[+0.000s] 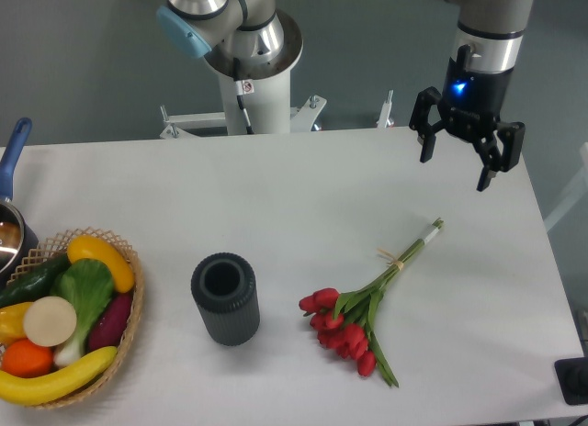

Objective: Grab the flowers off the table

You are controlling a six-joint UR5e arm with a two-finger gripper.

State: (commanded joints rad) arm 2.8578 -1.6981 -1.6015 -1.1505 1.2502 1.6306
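Several things lie on the white table (303, 187), and I name them from left to right. At the far left edge there is a pot (11, 231) with a blue handle, only partly seen. Just below it stands a wicker basket (134, 308) full of produce: a banana (55, 378), an orange (26, 357), a green leafy vegetable (84, 288) and some others. Near the middle stands a dark grey ribbed cup (225, 298), upright, with its mouth open to the top. To the right of it, apart from it, lie the flowers (363, 311), flat on the table. Their red heads point toward the cup and the front edge, and the green stems run up to the right, tied with pale string. My pincer (459, 169) hangs in the air at the upper right, above the far part of the table, well apart from the flowers. Its fingers are spread and hold nothing.
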